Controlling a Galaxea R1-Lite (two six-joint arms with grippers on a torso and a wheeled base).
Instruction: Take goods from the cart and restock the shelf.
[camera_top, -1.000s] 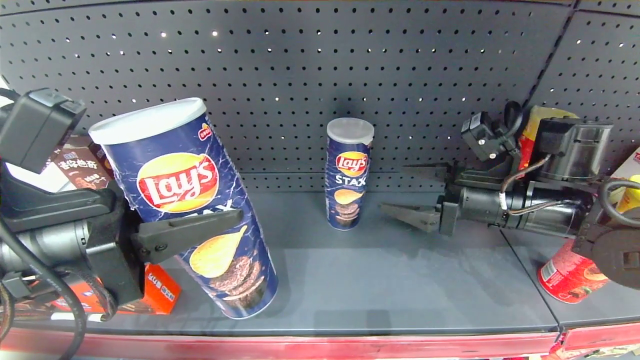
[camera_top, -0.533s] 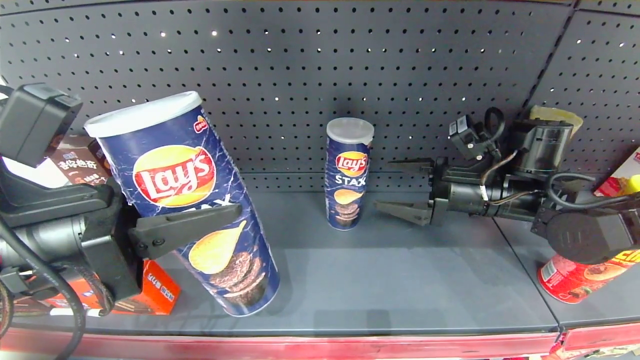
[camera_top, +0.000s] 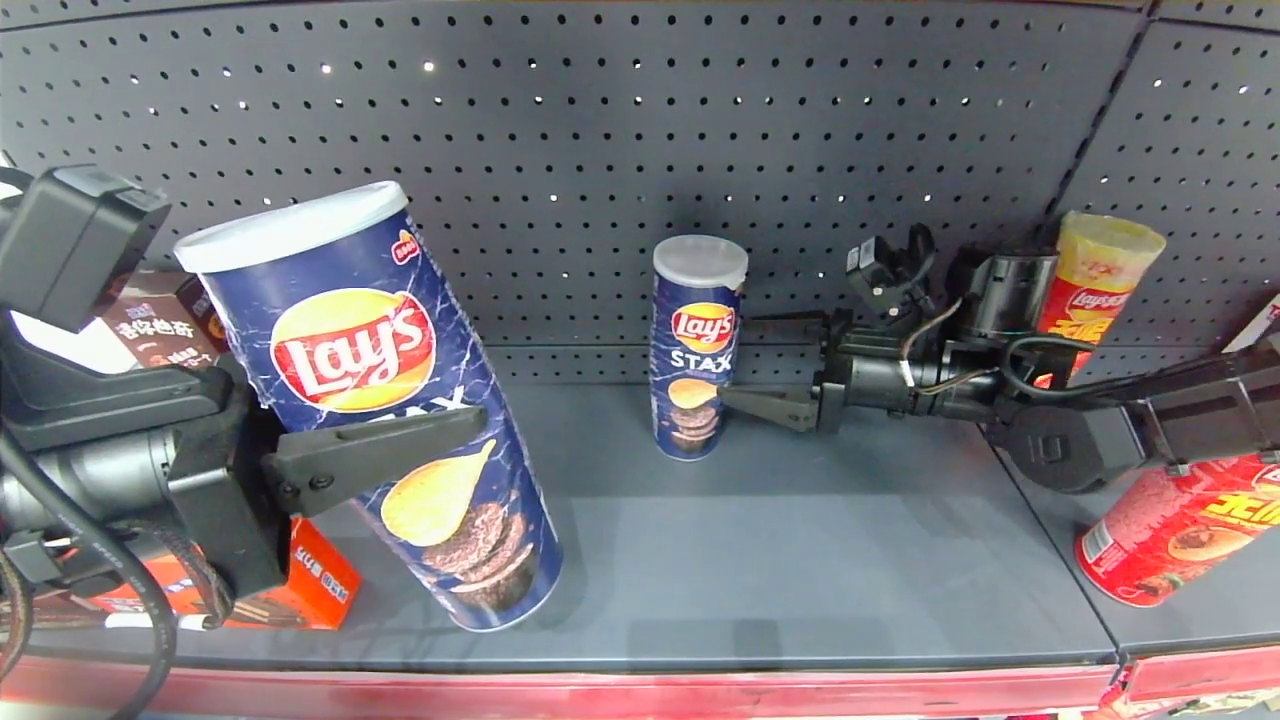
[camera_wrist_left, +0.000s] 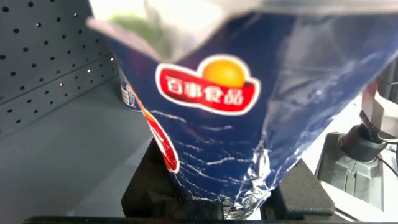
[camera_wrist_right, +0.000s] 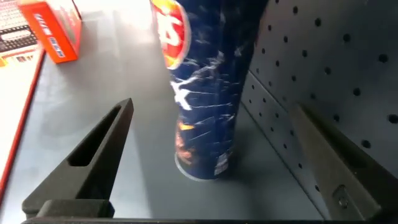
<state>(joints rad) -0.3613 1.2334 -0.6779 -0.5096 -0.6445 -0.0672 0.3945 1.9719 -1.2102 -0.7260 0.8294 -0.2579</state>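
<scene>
On the grey shelf deck (camera_top: 800, 560), one blue chips can (camera_top: 697, 350) is already standing upright near the pegboard back (camera_top: 600, 120). The right gripper (camera_top: 765, 362) is hanging just beside it with fingers wide apart, gripping nothing. The left gripper (camera_top: 400, 440) is clamping a second blue can (camera_top: 370, 400), tilting it over the deck's front-left. Whether its base is touching I cannot tell, so this placement is looking unfinished. An orange box (camera_top: 320, 585), a yellow can (camera_top: 1095, 270) and a red can (camera_top: 1170, 530) are sitting alongside.
</scene>
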